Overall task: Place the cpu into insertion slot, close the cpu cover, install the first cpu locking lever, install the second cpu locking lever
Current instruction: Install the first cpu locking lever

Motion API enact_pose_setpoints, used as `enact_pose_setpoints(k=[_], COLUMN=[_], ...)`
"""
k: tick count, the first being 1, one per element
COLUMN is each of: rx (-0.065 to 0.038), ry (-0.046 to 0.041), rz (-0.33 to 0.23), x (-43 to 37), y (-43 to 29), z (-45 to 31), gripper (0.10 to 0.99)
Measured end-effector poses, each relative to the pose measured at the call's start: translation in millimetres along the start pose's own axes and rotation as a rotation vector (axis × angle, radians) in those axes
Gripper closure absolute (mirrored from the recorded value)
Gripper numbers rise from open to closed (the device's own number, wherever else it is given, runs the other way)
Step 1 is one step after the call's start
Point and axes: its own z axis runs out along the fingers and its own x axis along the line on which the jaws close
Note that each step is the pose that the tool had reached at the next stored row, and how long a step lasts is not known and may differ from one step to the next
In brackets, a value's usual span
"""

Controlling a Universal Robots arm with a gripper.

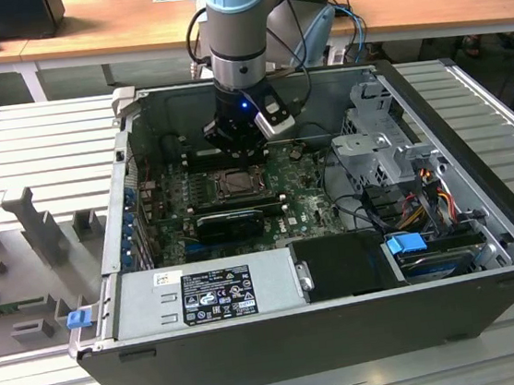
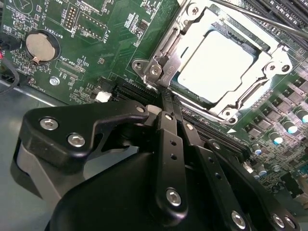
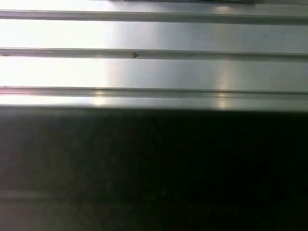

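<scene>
Black fingers (image 2: 166, 103) together, just beside covered cpu (image 2: 219, 65).

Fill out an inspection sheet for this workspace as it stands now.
Surface: ribbed grey metal table, carrying the open black computer case.
Job's things: pale silvery square cpu seated in the insertion slot; grey metal cpu cover frame lies closed over it.
Clutter: round silver coin battery on the green motherboard.
Grippers: black gripper shut, empty, tips beside the cover's corner.
Cables: coloured wire bundle by the drive cage.
Surroundings: wooden desk behind.
</scene>
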Motion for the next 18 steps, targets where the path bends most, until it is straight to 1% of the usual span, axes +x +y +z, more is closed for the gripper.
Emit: enact_pose_setpoints(k=[4, 6, 7, 8, 18], rx=[0.000, 0.000, 0.000, 0.001, 0.001], ry=[0.0000, 0.0001, 0.0001, 0.0000, 0.0001], rz=[0.000, 0.000, 0.000, 0.000, 0.000], x=[-0.1, -0.1, -0.2, -0.3, -0.2], y=[0.3, 0.7, 1.0, 1.1, -4.5], z=[-5.4, -10.7, -15.3, -17.6, -18.0], gripper=[0.980, 0.980, 0.980, 0.980, 0.980])
